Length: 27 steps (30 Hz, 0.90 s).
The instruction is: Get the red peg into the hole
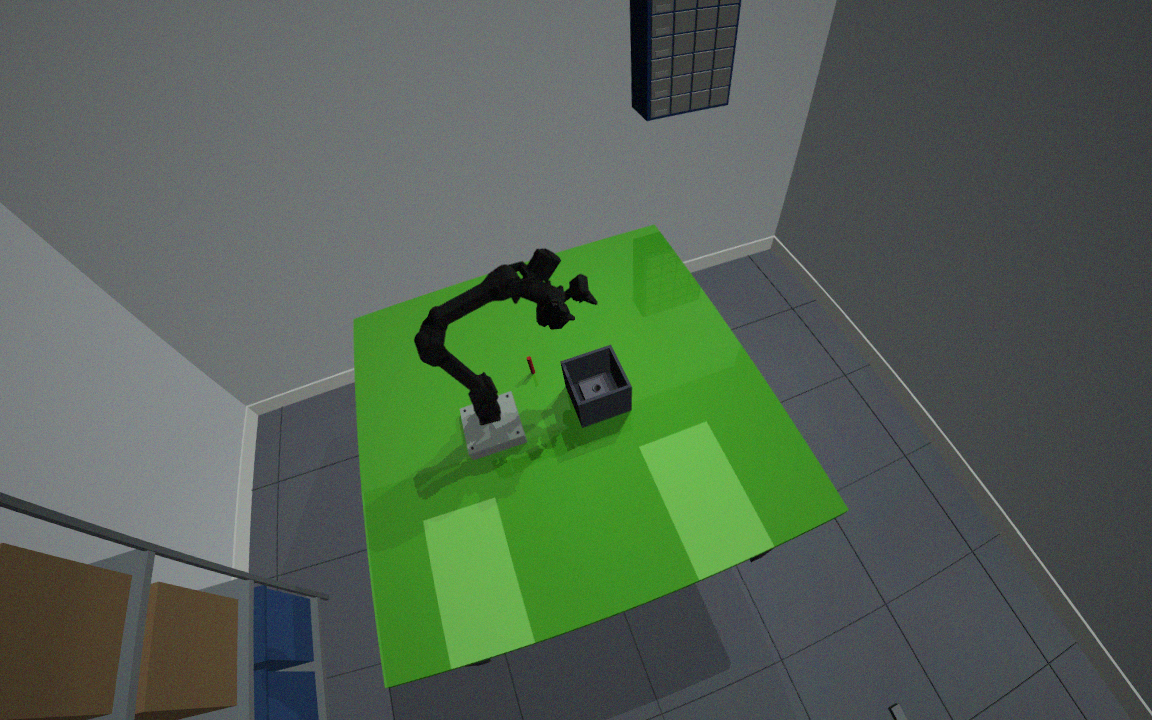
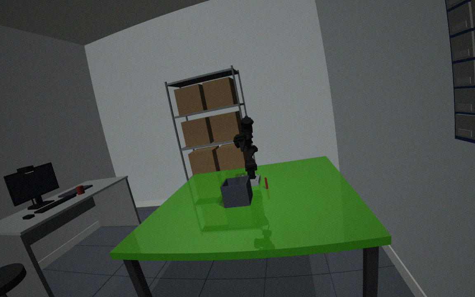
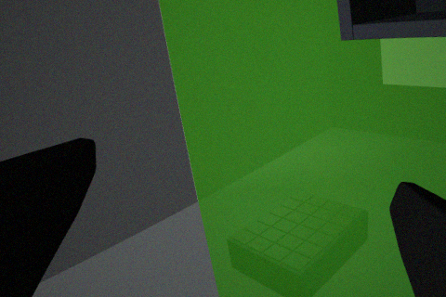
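Observation:
The red peg [image 1: 531,365] [image 2: 266,183] stands upright on the green table, between the arm's base and the open box in the top view. The dark grey box [image 1: 602,410] [image 2: 237,194] [image 3: 395,29] stands on the table. At its bottom lies a light plate [image 1: 586,385] with a dark hole [image 1: 596,387], and no peg shows in it. My gripper [image 1: 584,310] [image 3: 249,177] is open and empty, high above the table and away from the peg. In the wrist view the peg is out of sight and only part of the box shows, at the upper right.
The green table [image 1: 553,537] [image 2: 305,206] [image 3: 246,79] carries the arm's light base [image 1: 495,440] beside the box. The box walls rise around the plate. In the wrist view a table edge runs down between the fingers. A desk [image 2: 8,226] and a shelf rack [image 2: 169,101] stand off the table.

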### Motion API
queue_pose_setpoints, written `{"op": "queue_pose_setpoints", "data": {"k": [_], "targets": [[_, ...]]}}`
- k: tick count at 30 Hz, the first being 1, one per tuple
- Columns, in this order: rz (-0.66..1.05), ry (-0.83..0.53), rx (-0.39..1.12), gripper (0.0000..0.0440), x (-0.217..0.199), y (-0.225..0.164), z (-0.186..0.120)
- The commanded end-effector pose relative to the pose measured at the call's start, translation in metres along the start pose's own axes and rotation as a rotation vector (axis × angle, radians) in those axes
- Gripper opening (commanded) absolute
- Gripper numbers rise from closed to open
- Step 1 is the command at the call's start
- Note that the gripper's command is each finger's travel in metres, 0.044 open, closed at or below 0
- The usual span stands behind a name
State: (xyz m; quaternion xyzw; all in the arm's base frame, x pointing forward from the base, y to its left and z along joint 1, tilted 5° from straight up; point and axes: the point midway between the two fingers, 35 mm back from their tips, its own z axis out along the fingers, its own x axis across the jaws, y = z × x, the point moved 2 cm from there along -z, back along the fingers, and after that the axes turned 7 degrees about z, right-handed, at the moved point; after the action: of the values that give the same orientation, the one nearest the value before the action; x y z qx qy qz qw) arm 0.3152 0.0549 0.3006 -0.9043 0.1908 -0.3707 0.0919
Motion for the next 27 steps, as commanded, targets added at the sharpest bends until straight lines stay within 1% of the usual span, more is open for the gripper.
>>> {"op": "queue_pose_setpoints", "data": {"k": [1,12,19,27], "targets": [[-0.021,-0.082,0.035,0.0439,-0.024,-0.008,-0.002],[-0.134,-0.361,0.084,0.0436,-0.102,-0.019,-0.006],[-0.219,-0.519,0.073,0.0437,-0.144,-0.016,-0.008],[-0.315,-0.671,0.037,0.0440,-0.180,-0.007,-0.007]]}}
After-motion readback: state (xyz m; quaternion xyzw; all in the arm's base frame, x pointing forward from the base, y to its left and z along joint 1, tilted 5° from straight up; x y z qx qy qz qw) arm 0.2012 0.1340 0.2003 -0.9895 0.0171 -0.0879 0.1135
